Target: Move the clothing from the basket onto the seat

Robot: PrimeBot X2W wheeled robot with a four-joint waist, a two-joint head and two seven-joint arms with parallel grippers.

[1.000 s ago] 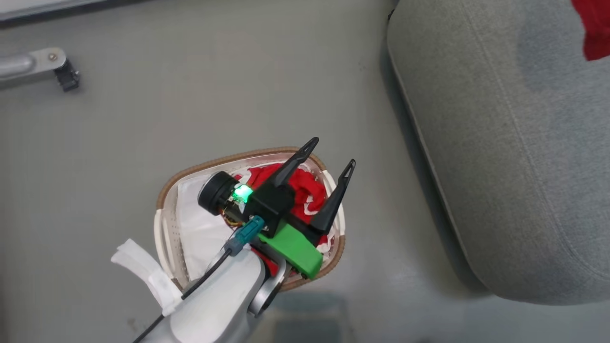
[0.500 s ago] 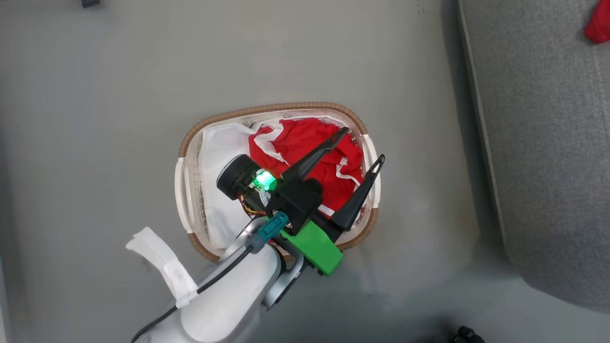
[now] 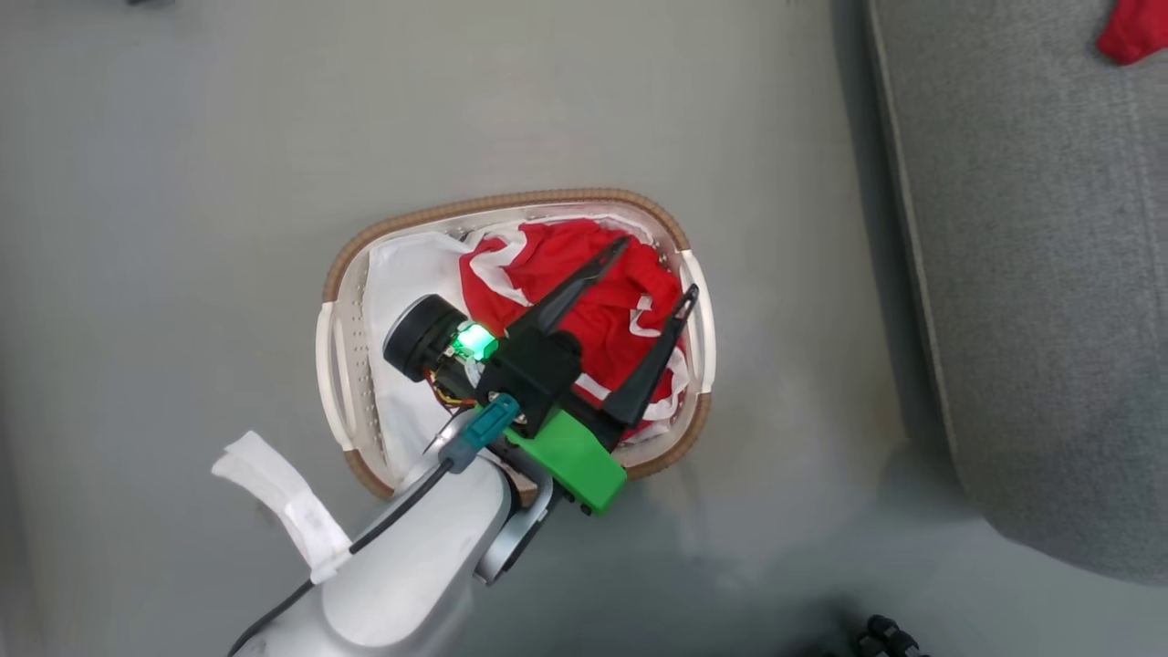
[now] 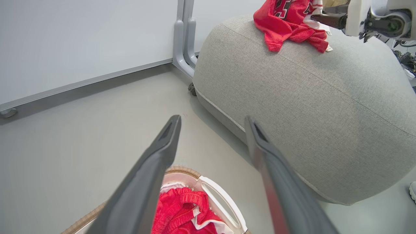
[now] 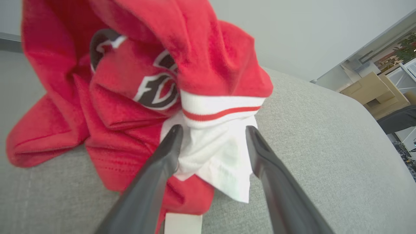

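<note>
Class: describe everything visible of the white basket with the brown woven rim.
The oval white perforated plastic basket has a brown woven rim and white side handles. It stands on the grey floor, apart from the grey cushion. Inside lie red white-trimmed clothing and white cloth. The left tool hangs open above it.

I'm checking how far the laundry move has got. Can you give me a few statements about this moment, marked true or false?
1. The left tool hovers open above the basket. True.
2. The basket holds no red clothing. False: red pieces lie in it beside a white cloth.
3. A red jersey lies on the seat. True.
4. The right tool is clamped shut on the jersey. False: its fingers stand wide apart at the jersey's white trim.
</note>
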